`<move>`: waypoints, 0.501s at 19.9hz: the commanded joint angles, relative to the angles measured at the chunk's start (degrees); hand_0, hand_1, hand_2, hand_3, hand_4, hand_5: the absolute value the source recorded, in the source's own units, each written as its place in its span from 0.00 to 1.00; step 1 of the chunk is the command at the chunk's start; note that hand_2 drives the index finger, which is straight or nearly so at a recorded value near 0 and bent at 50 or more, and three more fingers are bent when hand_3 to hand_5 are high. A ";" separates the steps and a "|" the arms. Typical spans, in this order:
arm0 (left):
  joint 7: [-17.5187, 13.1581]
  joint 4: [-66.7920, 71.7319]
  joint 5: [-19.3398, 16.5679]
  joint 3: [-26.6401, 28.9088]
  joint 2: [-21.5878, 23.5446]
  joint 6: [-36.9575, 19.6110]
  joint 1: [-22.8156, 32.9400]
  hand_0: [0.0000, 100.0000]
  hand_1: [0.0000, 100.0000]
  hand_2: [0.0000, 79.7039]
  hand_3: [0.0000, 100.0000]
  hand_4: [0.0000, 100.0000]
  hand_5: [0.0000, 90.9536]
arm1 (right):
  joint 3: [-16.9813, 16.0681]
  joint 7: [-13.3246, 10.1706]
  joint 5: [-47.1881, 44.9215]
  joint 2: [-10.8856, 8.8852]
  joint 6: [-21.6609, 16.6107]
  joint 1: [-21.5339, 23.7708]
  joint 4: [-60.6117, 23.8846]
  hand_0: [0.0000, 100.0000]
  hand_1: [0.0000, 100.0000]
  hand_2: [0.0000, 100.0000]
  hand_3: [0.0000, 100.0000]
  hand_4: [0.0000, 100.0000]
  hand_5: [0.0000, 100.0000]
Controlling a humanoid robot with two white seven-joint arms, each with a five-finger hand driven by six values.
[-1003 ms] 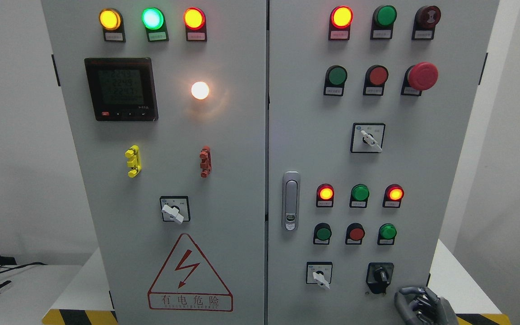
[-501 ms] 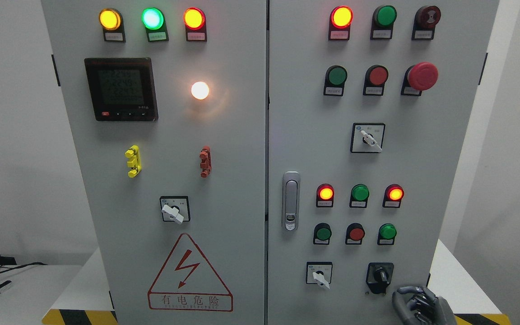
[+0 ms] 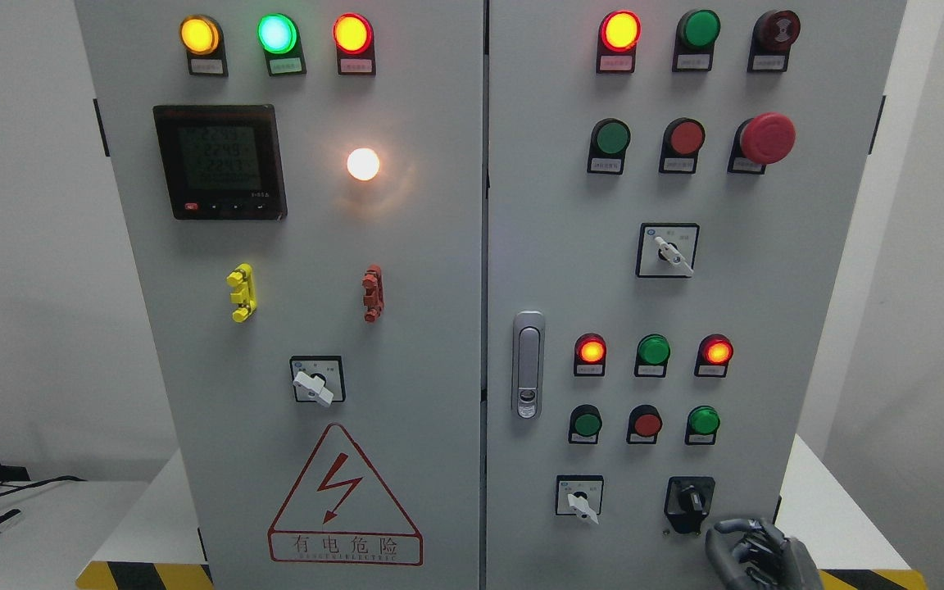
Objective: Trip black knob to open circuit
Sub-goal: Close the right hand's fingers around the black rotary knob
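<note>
At the very bottom right of the head view, the right hand [image 3: 755, 557] rises into the picture, grey and dark, its fingers [image 3: 726, 545] curled inward and closed on nothing. It sits just below and to the right of the black knob [image 3: 690, 500], close to it but apart; the thumb-side edge reaches up toward the knob's square black base plate without touching.

The black knob is mounted low on the right door of the grey cabinet [image 3: 808, 287], its short handle roughly upright. Just to its left on the same row is a white selector switch [image 3: 579, 498], pointer angled down to the right. Nothing lies between hand and knob.

Above that row are three small push buttons [image 3: 646, 424], green, red, green, and over them three indicator lamps [image 3: 653, 351], the outer two glowing red. A metal door latch [image 3: 528, 365] stands at the door's left edge. Higher up are another selector switch [image 3: 669, 251] and a red mushroom button [image 3: 765, 138].

The left door carries a warning triangle [image 3: 345, 496], a third switch, yellow and red clips, a lit white lamp and a digital meter [image 3: 220, 161]. The cabinet stands on a white table [image 3: 54, 533] with cables at far left.
</note>
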 commanded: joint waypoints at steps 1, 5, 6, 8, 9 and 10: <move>0.05 0.00 -1.76 0.00 0.01 -0.05 0.00 0.12 0.39 0.00 0.00 0.00 0.00 | 0.52 -0.02 0.03 0.30 0.01 -0.04 -0.51 0.48 0.79 0.50 0.85 0.76 0.78; 0.05 0.00 -1.76 0.00 0.01 -0.05 0.00 0.12 0.39 0.00 0.00 0.00 0.00 | 0.43 -0.02 0.03 0.30 0.01 -0.21 -0.51 0.48 0.79 0.50 0.85 0.76 0.78; 0.05 0.00 -1.76 0.00 0.01 -0.05 0.00 0.12 0.39 0.00 0.00 0.00 0.00 | 0.52 -0.02 0.03 0.30 0.01 -0.30 -0.51 0.48 0.79 0.50 0.85 0.76 0.78; 0.05 0.00 -1.76 0.00 0.01 -0.05 0.00 0.12 0.39 0.00 0.00 0.00 0.00 | 0.43 -0.02 0.03 0.30 0.01 -0.39 -0.51 0.48 0.79 0.50 0.85 0.76 0.78; 0.05 0.00 -1.76 0.00 0.01 -0.05 0.00 0.12 0.39 0.00 0.00 0.00 0.00 | 0.43 -0.02 0.12 0.30 0.01 -0.39 -0.51 0.48 0.79 0.50 0.85 0.76 0.78; 0.05 0.00 -1.76 0.00 0.01 -0.05 0.00 0.12 0.39 0.00 0.00 0.00 0.00 | 0.34 -0.02 0.12 0.30 0.01 -0.39 -0.51 0.48 0.79 0.50 0.85 0.76 0.78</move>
